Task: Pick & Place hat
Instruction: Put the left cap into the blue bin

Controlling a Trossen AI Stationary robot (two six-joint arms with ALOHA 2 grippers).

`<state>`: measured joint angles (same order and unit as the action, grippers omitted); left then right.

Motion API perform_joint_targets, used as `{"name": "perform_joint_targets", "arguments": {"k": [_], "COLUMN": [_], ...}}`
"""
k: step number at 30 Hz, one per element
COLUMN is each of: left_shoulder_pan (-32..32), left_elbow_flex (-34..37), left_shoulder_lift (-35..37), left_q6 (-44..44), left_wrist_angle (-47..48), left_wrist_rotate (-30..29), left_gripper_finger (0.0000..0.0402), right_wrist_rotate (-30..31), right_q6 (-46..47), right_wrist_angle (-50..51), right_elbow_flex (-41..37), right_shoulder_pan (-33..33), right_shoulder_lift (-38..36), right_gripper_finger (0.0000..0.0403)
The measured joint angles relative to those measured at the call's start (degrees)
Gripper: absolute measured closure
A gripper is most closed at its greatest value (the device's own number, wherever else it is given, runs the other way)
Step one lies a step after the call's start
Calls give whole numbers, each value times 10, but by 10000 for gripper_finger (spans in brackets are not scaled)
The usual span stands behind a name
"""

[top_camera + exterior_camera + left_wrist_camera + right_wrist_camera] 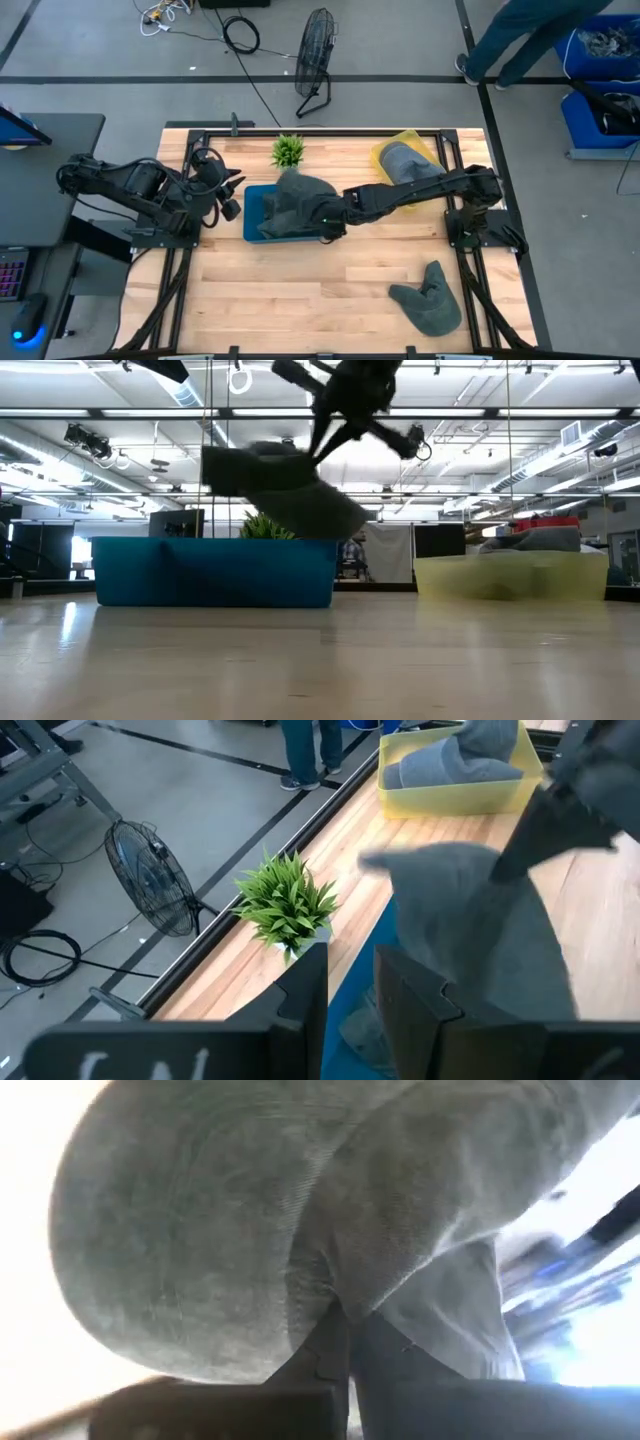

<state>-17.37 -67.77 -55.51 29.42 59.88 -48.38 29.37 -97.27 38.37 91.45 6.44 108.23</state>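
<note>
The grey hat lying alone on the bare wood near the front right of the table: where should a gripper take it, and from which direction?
Probably from straight above, pinching the raised fold of the loose grey hat. It lies flat and crumpled on the table, so no edge offers itself from the side. The right gripper already holds another hat over the blue bin.

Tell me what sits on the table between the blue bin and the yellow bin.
Nothing: in the low view bare wood shows between the blue bin and the yellow bin. In the high view the right arm spans that gap above.
</note>
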Motion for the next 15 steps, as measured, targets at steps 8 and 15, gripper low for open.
{"name": "perform_joint_targets", "arguments": {"k": [8, 15], "left_shoulder_pan": [0, 0], "left_elbow_flex": [0, 0], "left_shoulder_lift": [0, 0], "left_q6": [0, -1], "left_wrist_angle": [0, 0], "left_wrist_rotate": [0, 0], "left_gripper_finger": [314, 314], "right_wrist_rotate": [-88, -128], "right_q6": [-155, -190], "right_wrist_angle": [-186, -305], "right_elbow_flex": [-108, -135], "right_shoulder_pan": [-47, -55], "right_shoulder_lift": [0, 1], "right_gripper_finger": [401, 394]}}
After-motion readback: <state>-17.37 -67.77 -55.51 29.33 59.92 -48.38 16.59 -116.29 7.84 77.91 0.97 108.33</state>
